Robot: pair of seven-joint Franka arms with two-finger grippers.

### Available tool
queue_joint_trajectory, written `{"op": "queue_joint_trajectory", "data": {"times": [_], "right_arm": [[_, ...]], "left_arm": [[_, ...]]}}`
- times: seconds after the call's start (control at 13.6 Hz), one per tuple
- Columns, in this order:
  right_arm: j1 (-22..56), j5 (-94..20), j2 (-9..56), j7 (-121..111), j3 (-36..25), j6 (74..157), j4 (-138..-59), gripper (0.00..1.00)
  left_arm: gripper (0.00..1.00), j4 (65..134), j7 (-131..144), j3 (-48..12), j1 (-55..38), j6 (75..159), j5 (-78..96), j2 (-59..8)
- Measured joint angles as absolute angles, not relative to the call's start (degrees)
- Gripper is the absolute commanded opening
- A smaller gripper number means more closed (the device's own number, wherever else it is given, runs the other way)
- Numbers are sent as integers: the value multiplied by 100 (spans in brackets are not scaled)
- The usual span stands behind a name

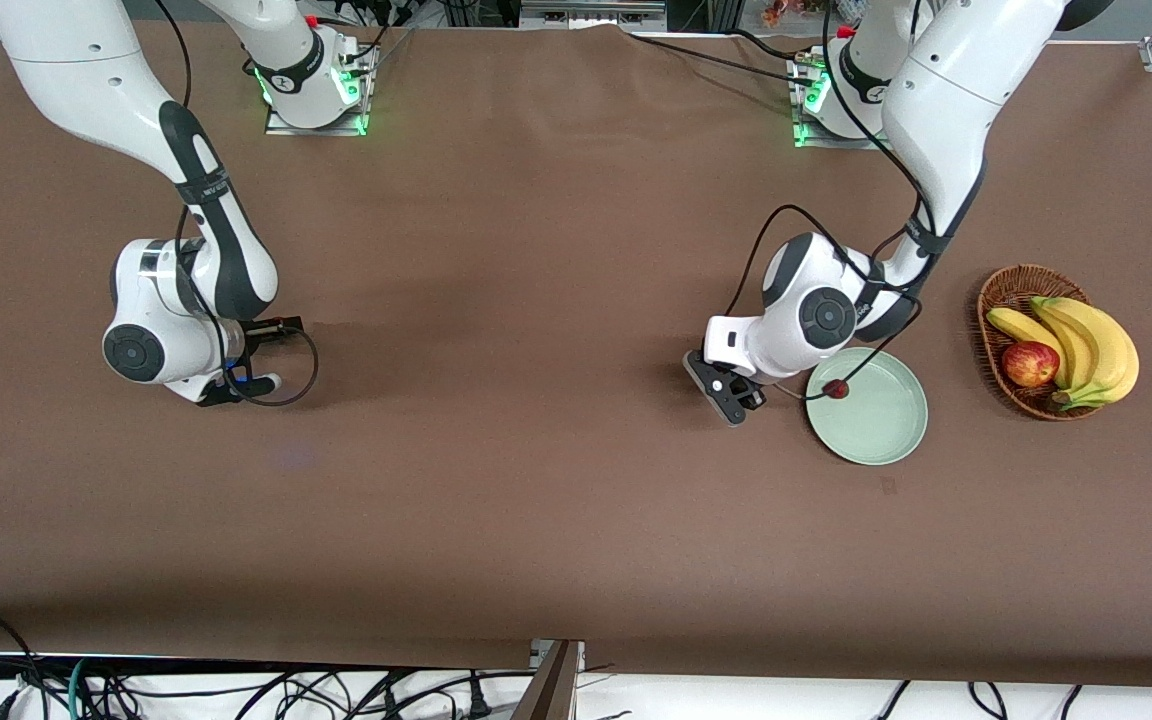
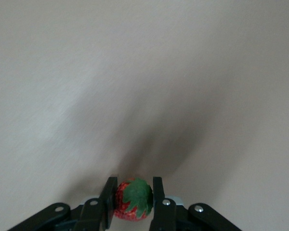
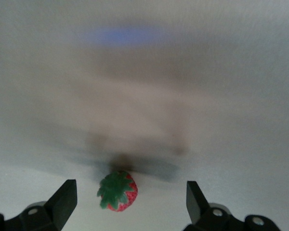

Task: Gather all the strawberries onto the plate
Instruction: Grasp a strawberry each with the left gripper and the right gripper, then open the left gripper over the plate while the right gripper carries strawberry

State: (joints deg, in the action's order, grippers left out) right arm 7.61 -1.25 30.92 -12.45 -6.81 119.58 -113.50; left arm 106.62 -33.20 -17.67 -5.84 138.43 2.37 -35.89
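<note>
The pale mint-green plate (image 1: pixel 881 425) lies toward the left arm's end of the table, and one strawberry (image 1: pixel 837 388) rests in it near the rim. My left gripper (image 1: pixel 729 396) is low over the table just beside the plate. In the left wrist view this gripper (image 2: pixel 133 188) is shut on a second strawberry (image 2: pixel 130 206), leafy top showing. My right gripper (image 1: pixel 241 385) is low over the table at the right arm's end. In the right wrist view this gripper (image 3: pixel 130 190) is open around a third strawberry (image 3: pixel 118 191) lying on the table, touching neither finger.
A brown wicker basket (image 1: pixel 996 300) with bananas (image 1: pixel 1096 345) and a red apple (image 1: pixel 1030 363) stands beside the plate, toward the left arm's end. Black cables hang round both wrists.
</note>
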Motion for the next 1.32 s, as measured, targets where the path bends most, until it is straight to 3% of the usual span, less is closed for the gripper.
{"op": "queue_joint_trajectory", "data": {"times": [0.07,0.22,0.37,0.59,0.95,1.17,1.25,1.32], "right_arm": [[765,-125,3092,-1245,-678,11969,-11380,95],[767,-125,3092,-1246,-676,11980,-11409,56],[767,-125,3092,-1246,-675,11983,-11416,33],[767,-125,3091,-1246,-674,11996,-11418,6],[773,-138,3076,-1124,-632,12074,-11389,3],[795,-145,3096,-332,-212,12123,-11161,3],[820,-148,3121,69,-7,12126,-11045,3],[859,-148,3166,529,210,12130,-10902,3]], "left_arm": [[6,10508,-3326,-1761,-461,13359,234,-3497],[8,10121,-3338,-1746,-220,12417,229,-3350],[9,9784,-3522,-1713,-46,11702,211,-3281],[9,9683,-4317,-1636,323,11482,171,-3287],[12,9703,-5544,-1614,1083,11636,-215,-3529],[14,9720,-5933,-1612,1281,11844,-219,-3795],[37,9727,-6034,-1612,1337,11929,-219,-3879],[99,9731,-6107,-1612,1377,11975,-219,-3947]]}}
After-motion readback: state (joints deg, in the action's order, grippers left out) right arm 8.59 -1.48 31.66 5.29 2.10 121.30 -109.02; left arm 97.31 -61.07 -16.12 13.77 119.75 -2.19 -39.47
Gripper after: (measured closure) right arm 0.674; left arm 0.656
